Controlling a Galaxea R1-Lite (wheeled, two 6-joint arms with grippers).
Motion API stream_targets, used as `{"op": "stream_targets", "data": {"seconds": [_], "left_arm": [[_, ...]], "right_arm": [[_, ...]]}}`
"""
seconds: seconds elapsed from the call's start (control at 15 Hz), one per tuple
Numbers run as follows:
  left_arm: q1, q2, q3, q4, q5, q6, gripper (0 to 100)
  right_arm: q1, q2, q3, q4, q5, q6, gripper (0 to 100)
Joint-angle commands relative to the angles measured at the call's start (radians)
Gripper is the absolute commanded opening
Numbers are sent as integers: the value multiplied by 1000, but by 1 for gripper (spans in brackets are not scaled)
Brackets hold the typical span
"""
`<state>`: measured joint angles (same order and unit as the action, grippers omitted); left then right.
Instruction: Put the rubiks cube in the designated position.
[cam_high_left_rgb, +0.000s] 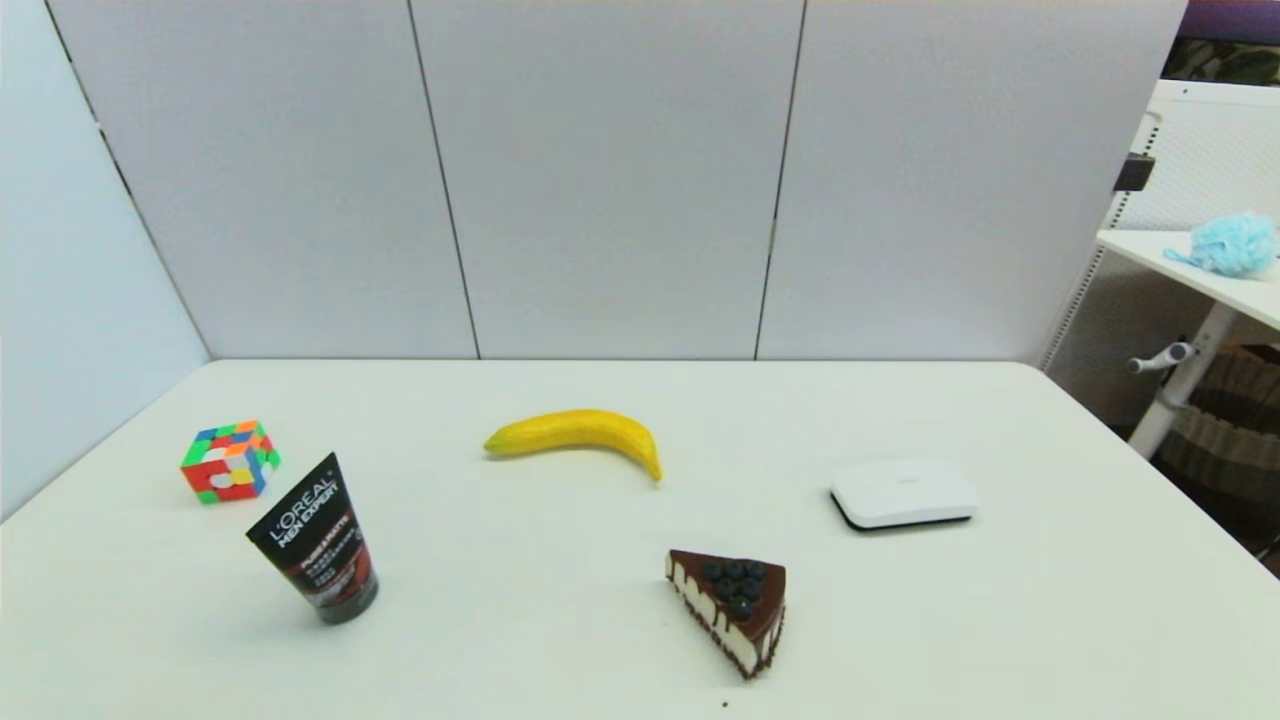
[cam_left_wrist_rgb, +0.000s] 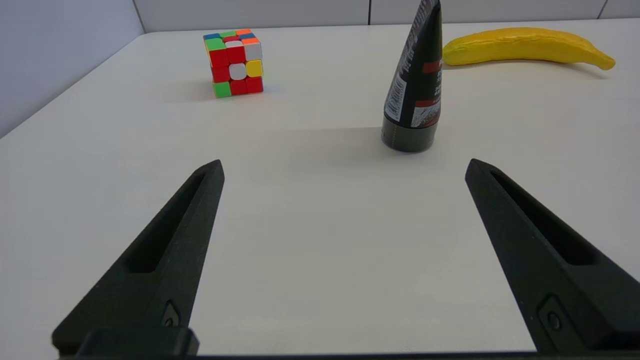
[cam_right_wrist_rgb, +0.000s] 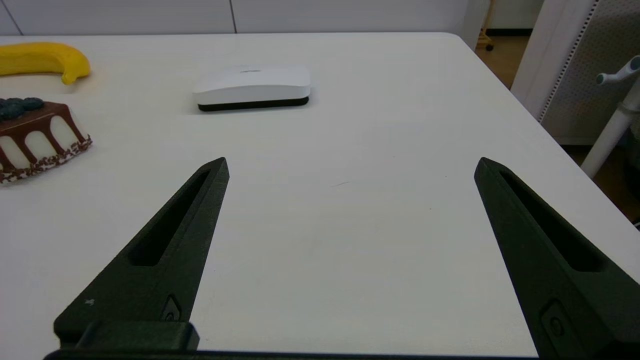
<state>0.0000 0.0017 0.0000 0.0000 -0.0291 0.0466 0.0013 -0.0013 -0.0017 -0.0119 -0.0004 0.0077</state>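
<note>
The rubiks cube (cam_high_left_rgb: 230, 462) sits on the white table at the far left, behind a black tube; the left wrist view shows the cube (cam_left_wrist_rgb: 233, 62) too. My left gripper (cam_left_wrist_rgb: 345, 167) is open, low over bare tabletop, well short of the cube and the tube. My right gripper (cam_right_wrist_rgb: 352, 165) is open as well, over bare table on the right side. Neither gripper holds anything, and neither arm shows in the head view. The designated position carries no mark that I can pick out.
A black tube (cam_high_left_rgb: 318, 541) stands cap-down in front of the cube. A banana (cam_high_left_rgb: 577, 434) lies mid-table, a cake slice (cam_high_left_rgb: 733, 607) nearer the front, and a white box (cam_high_left_rgb: 903, 492) to the right. The table's right edge (cam_right_wrist_rgb: 525, 120) drops off near my right gripper.
</note>
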Motion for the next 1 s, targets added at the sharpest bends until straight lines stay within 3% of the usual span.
{"op": "stream_targets", "data": {"seconds": [0.07, 1.0], "left_arm": [[0, 1, -2, 0, 0, -1, 100], [0, 1, 0, 0, 0, 1, 100]], "right_arm": [[0, 1, 0, 0, 0, 0, 100], [0, 1, 0, 0, 0, 0, 100]]}}
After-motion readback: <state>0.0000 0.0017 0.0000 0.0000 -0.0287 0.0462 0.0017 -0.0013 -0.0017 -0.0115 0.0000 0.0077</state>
